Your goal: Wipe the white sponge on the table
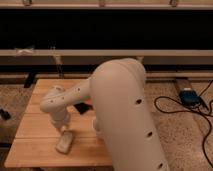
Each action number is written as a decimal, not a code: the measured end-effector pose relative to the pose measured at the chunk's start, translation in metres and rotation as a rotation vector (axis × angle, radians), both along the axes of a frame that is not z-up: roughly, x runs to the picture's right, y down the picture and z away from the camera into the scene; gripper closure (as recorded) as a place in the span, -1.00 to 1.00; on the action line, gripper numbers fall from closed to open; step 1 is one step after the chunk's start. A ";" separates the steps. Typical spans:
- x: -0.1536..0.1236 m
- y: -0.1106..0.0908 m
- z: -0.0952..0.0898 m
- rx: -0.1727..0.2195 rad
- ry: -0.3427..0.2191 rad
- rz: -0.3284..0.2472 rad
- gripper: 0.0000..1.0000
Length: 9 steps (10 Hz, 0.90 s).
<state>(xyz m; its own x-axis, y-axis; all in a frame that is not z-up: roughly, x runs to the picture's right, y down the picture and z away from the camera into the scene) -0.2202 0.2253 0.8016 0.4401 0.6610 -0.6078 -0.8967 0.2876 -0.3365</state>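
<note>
Basically a huge white arm [125,115] blocking the table's [35,127] right half. Closer in, white sponge [64,142] flat near the front edge, left of centre. Gripper [65,131] right on top of it, jaws hidden. Farther back, something dark [81,107] half covered.

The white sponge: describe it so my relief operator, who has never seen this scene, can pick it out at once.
Start at the light wooden table on the left and follow the big white arm down to its gripper near the table's front edge. The white sponge is held in the gripper, a small pale rectangular block. Unlike the dark object farther back, it is off-white.
</note>
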 end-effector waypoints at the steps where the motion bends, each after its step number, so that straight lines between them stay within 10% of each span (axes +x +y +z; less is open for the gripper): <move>1: 0.008 -0.002 0.003 -0.001 0.019 0.020 1.00; 5: 0.053 -0.024 0.019 0.021 0.108 0.133 0.95; 9: 0.045 -0.035 0.016 0.048 0.090 0.154 0.18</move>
<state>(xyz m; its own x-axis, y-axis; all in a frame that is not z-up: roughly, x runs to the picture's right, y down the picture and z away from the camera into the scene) -0.1752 0.1900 0.8176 0.2763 0.7456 -0.6064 -0.9574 0.1582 -0.2417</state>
